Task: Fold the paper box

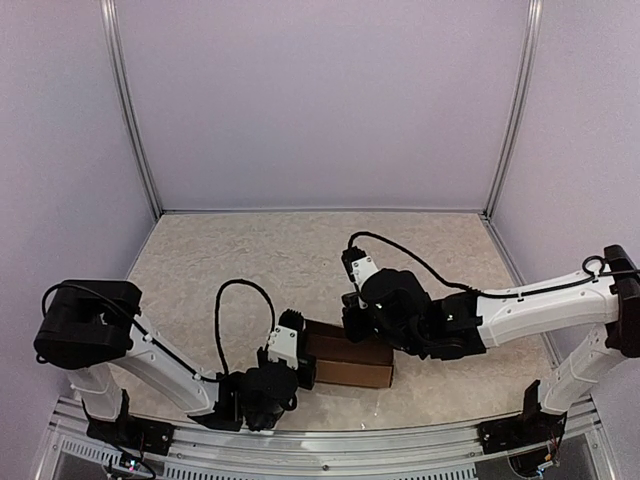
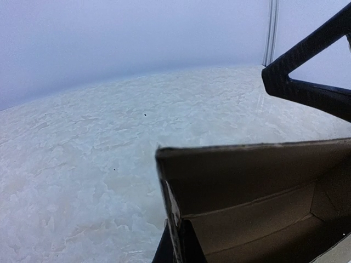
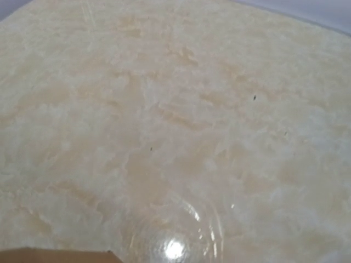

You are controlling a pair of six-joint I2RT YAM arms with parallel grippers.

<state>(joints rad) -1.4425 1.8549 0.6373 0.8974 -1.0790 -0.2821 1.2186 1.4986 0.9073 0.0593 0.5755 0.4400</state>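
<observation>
Overall, the paper box (image 1: pixel 350 362) stood on the mottled beige table (image 1: pixel 260 260) near its front edge, between the two arms and roughly midway across. It was partly formed: from above it read as an elongated brown block, long side running left to right, with a darker upper face and a lighter front wall. The left gripper (image 1: pixel 300 358) was at the box's left end, touching or just beside it. Whether its fingers were apart or clamped on the cardboard could not be told from above. The left wrist view looked into the box (image 2: pixel 263 186) from that end, showing an upright wall with a raw top edge, a creased inner panel and a shadowed interior. A dark part lay under the near corner, too cropped to identify. A black triangular strut (image 2: pixel 307 71) stood above the box's far edge at the upper right; which arm it belonged to was not established. The right gripper (image 1: pixel 352 322) was over the far left part of the box, its tips hidden beneath the wrist body, so its state could not be told. The right wrist view showed only table surface (image 3: pixel 192 109), a bright glare spot and a sliver of brown cardboard (image 3: pixel 55 256) at the bottom left; no fingers appeared there.
</observation>
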